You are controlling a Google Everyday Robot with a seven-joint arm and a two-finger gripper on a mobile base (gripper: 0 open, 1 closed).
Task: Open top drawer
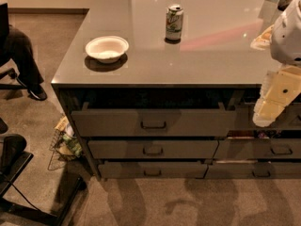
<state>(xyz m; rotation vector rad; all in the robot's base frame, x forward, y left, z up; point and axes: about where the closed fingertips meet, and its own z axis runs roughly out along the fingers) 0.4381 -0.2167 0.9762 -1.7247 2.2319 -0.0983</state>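
The top drawer (153, 121) is the tallest grey-brown front of the left stack, under the counter edge. Its small metal bar handle (153, 125) sits at the centre. The front stands forward of the cabinet, with its side walls and a dark gap showing above it. Two shallower drawers (153, 149) lie below it. My gripper (265, 117), a cream part hanging from the white arm (288, 32), is at the right edge, to the right of the top drawer and in front of the right-hand stack. It does not touch the handle.
On the grey countertop (197, 60) stand a white bowl (107, 47) and a drink can (174, 22). A wire basket (63, 142) sits on the floor by the cabinet's left corner. A seated person's leg (23, 60) and a chair base (28, 192) are at left.
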